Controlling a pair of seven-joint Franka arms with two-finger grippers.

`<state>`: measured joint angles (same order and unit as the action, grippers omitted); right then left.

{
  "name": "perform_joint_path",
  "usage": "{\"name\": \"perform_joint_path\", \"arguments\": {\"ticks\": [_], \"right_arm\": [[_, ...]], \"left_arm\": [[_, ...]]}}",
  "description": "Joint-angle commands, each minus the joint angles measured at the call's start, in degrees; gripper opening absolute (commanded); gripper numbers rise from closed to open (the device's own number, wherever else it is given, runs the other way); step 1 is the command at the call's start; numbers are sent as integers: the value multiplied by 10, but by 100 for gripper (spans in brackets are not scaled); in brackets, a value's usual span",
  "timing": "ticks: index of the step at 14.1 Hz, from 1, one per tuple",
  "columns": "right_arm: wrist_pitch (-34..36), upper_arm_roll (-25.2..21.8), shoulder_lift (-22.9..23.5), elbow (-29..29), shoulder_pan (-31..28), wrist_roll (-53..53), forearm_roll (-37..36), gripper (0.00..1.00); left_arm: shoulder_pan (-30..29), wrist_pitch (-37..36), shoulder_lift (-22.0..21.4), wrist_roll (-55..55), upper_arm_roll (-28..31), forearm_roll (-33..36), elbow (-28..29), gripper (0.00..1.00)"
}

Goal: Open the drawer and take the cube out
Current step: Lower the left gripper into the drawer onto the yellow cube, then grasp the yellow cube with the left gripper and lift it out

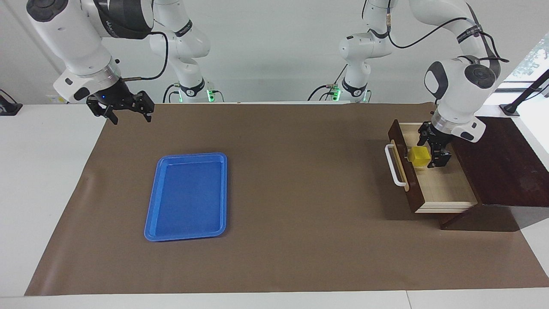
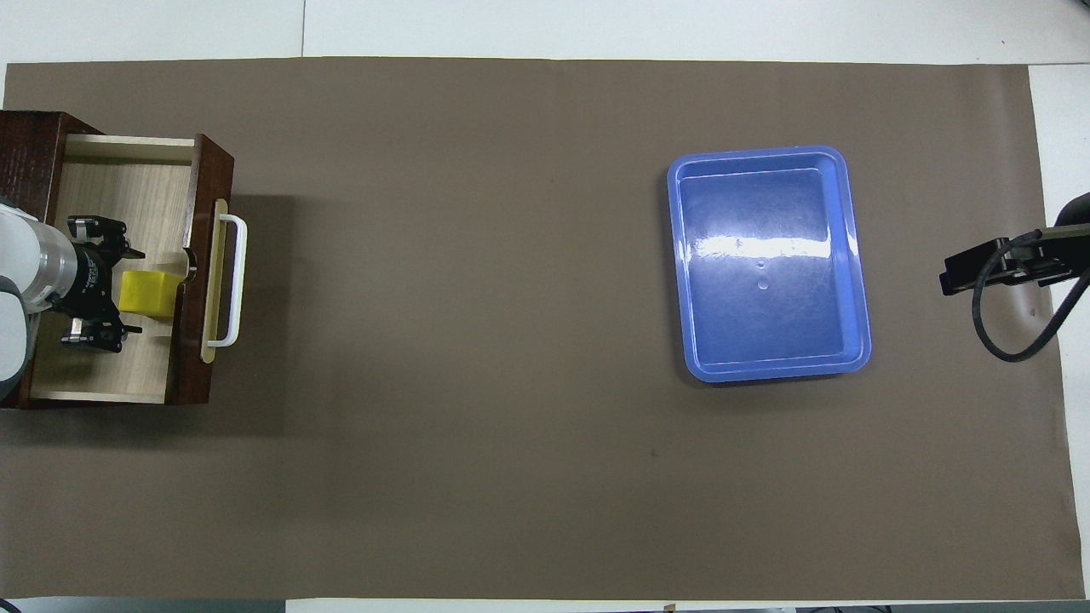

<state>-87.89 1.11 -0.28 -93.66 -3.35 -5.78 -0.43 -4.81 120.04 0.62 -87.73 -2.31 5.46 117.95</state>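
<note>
The drawer is pulled out of its dark wooden box at the left arm's end of the table, its pale inside showing. The yellow cube sits on the drawer floor just inside the front panel with the white handle. My left gripper is low in the drawer and open, one finger at each side of the cube. In the overhead view the gripper straddles the cube in the drawer. My right gripper waits open and empty in the air at the right arm's end.
A flat blue tray lies empty on the brown mat toward the right arm's end; it also shows in the overhead view. The drawer's box stands at the mat's edge.
</note>
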Motion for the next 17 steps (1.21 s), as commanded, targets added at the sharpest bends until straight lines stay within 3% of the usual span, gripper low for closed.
{"name": "perform_joint_path", "arguments": {"ticks": [1,2,3,6,10,13,17], "right_arm": [[-3,2,-9,-8,-8,-10,-9,100],[-3,3,-9,-9,-7,-9,-9,100],[-3,3,-9,-8,-5,-8,-10,100],[-6,2,-9,-8,-8,-10,-9,100],[-1,1,-10,-11,-16,-14,-10,100],[-2,1,-10,-12,-16,-15,-10,100],[-3,1,-12,-13,-15,-9,-10,100]], "left_arm": [[-4,16,-16,-10,3,-11,18,35],[-5,14,-13,-10,3,-18,12,11],[-5,7,-10,-11,4,-25,-1,0],[-2,-29,-3,-19,4,-47,-38,0],[11,-223,30,-42,0,-60,-211,0],[80,-255,28,-114,-1,-57,-222,0],[203,-241,24,-263,-2,-62,-207,0]]}}
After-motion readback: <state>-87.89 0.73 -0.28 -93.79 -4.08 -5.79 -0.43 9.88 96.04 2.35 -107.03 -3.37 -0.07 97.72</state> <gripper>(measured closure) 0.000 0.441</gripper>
